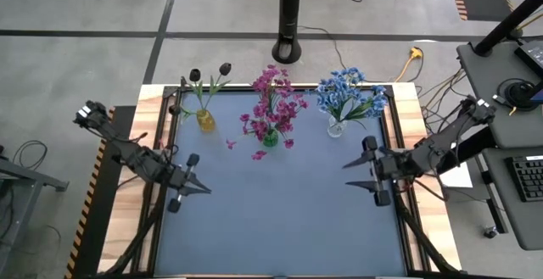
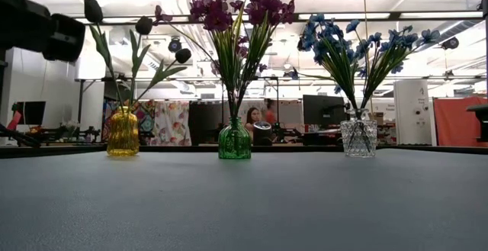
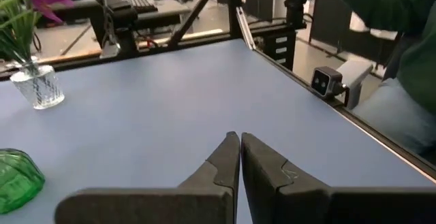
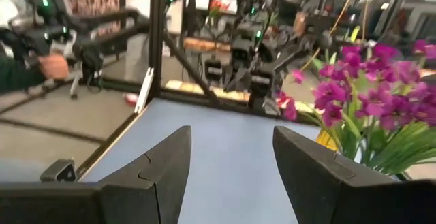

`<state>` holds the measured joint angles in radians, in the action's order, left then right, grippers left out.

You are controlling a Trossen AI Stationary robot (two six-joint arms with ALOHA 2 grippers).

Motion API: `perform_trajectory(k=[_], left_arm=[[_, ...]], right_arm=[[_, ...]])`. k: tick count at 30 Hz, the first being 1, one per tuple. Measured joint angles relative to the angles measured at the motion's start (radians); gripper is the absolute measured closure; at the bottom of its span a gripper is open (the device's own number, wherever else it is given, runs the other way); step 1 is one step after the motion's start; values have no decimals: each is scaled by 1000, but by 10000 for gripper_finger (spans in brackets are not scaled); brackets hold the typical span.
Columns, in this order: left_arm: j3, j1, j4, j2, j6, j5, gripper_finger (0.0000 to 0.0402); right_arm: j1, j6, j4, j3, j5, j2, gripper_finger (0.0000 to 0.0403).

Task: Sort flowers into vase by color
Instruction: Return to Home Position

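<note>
Three small vases stand in a row near the table's far edge. A yellow vase [image 1: 204, 120] [image 2: 123, 133] holds dark buds [image 1: 224, 69]. A green vase [image 1: 270, 138] [image 2: 234, 140] holds magenta-pink flowers [image 1: 273, 101] [image 4: 371, 94]. A clear vase [image 1: 336, 128] [image 2: 358, 138] [image 3: 39, 88] holds light blue flowers [image 1: 349, 94]. My left gripper [image 1: 207, 190] [image 3: 240, 137] is shut and holds nothing, over the mat's left side, nearer than the yellow vase. My right gripper [image 1: 347, 175] [image 4: 231, 139] is open with nothing between its fingers, over the mat's right side.
A blue mat [image 1: 280, 220] lies between and in front of the grippers, inside a black frame with a wooden border [image 1: 428, 228]. Some magenta blossoms [image 1: 259, 154] hang over the mat beside the green vase. A small camera [image 3: 329, 82] sits at the table's edge, a person [image 3: 402, 54] beyond it.
</note>
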<state>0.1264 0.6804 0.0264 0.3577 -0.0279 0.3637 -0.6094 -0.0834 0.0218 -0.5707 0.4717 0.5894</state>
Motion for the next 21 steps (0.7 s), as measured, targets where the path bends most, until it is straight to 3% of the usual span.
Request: perform_trajectory(k=[6,11,17,21], left_arm=[[-66,0,-11,-137,21,2,402],[-95,-31,-11,-208,49,61,402],[-96,-117,-15,-234,114,23,401],[-96,-192,-23,-236,116,-57,401]], right_arm=[[4,-40,132,151,0,-156,202],[47,-68,235,261,-1,-277,202],[134,-70,253,326,-39,-387,202],[199,-75,244,331,-108,-432,202]])
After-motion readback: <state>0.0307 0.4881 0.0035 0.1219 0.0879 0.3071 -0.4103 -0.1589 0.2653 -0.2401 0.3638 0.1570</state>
